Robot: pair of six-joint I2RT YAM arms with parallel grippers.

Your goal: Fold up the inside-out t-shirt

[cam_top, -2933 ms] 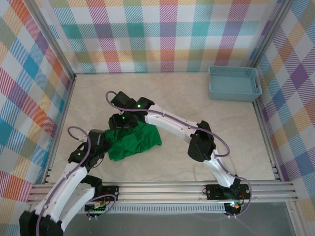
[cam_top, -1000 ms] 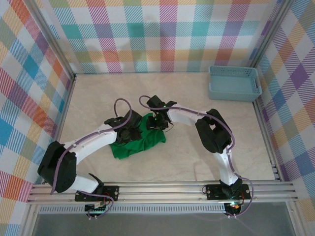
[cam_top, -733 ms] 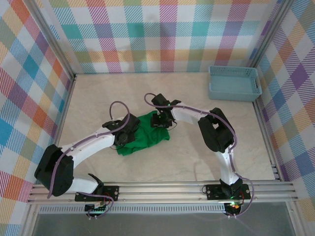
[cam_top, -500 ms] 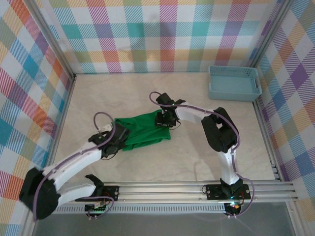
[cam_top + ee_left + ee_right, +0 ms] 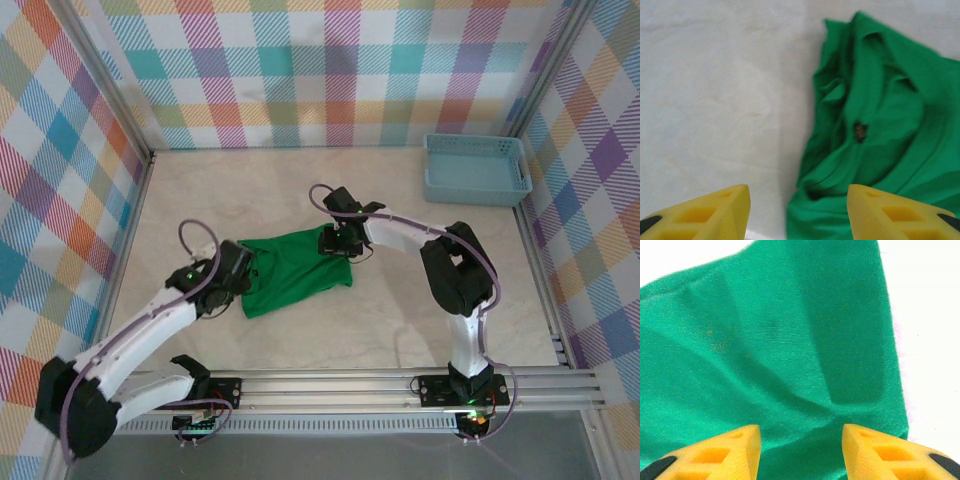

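1. T-shirt [image 5: 296,275]: green, rumpled, lies on table [image 5: 400,195] near centre, betw. both grippers.
2. L gripper [image 5: 797,194]: fingers apart, nothing gripped. Sits at shirt's L edge, above bare table.
3. R gripper [image 5: 801,432]: fingers apart, over shirt's far R corner. Cloth lies flat beneath, none pinched.

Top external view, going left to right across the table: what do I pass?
left gripper → green t-shirt → right gripper → light blue basket
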